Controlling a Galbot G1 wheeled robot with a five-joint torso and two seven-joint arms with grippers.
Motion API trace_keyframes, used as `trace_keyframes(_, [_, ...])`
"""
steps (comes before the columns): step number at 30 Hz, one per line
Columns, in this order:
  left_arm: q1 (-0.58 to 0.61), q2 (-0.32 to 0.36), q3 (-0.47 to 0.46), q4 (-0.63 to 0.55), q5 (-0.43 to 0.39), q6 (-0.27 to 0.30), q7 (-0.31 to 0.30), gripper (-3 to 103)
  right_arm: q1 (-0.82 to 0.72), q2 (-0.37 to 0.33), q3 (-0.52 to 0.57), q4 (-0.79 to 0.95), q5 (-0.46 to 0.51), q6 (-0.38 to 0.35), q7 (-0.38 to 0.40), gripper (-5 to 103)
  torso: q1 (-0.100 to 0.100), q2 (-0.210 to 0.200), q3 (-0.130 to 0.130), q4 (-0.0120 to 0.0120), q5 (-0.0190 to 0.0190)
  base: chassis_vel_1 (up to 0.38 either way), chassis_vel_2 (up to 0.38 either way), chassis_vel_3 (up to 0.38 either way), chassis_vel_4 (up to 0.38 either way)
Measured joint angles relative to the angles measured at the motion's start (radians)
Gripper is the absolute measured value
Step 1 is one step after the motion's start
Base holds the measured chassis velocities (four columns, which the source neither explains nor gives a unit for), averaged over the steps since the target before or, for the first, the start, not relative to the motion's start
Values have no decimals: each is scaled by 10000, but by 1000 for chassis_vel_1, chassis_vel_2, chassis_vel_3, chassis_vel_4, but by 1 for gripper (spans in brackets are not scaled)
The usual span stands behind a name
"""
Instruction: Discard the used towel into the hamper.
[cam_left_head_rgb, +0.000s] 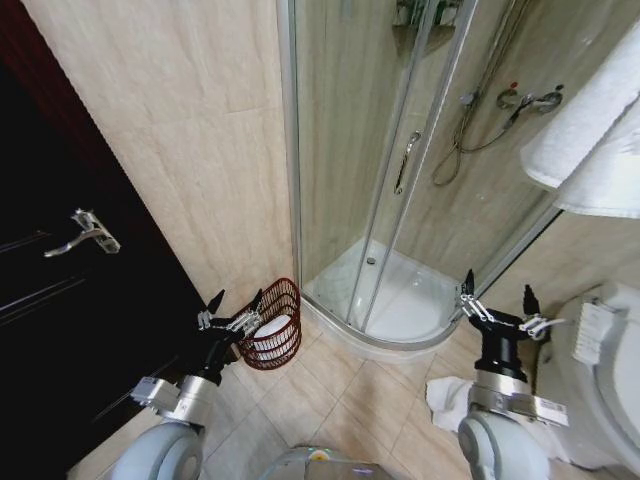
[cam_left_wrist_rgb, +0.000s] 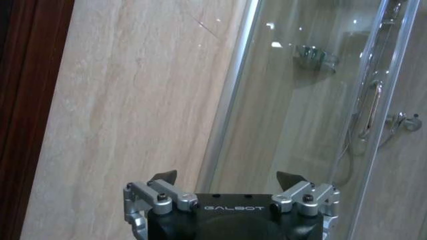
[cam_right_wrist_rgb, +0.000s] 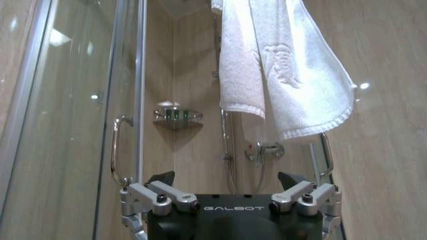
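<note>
Standing in the corner, the glass shower cabin (cam_left_head_rgb: 400, 170) is the biggest thing, and a white towel (cam_right_wrist_rgb: 280, 65) hangs on the wall beside it. On the floor by the cabin lies the hamper (cam_left_head_rgb: 273, 325), with something white inside. The left gripper (cam_left_head_rgb: 232, 305) hovers just beside it, fingers spread and holding nothing. The right gripper (cam_left_head_rgb: 497, 299) is also spread, near the toilet (cam_left_head_rgb: 600, 360). Both wrists carry the word "GALBOT".

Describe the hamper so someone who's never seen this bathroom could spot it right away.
Find the glass shower stall in the corner, then look to the floor at its left edge, where the glass meets the tiled wall. The hamper stands there, just beyond the open left gripper. It is a small round basket of dark reddish-brown open weave, with something white inside.
</note>
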Motion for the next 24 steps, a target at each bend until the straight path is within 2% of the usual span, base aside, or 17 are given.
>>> trace_keyframes(13, [109, -57, -31, 25, 292, -11, 13, 100, -133, 7, 39, 233, 144, 18, -27, 100, 0, -2, 0, 0, 1, 0, 0, 0, 0])
trace_keyframes(24, [107, -55, -32, 35, 297, -11, 23, 100, -221, -296, 738, 858, 899, -51, -136, 100, 0, -1, 0, 1, 1, 0, 0, 0, 0])
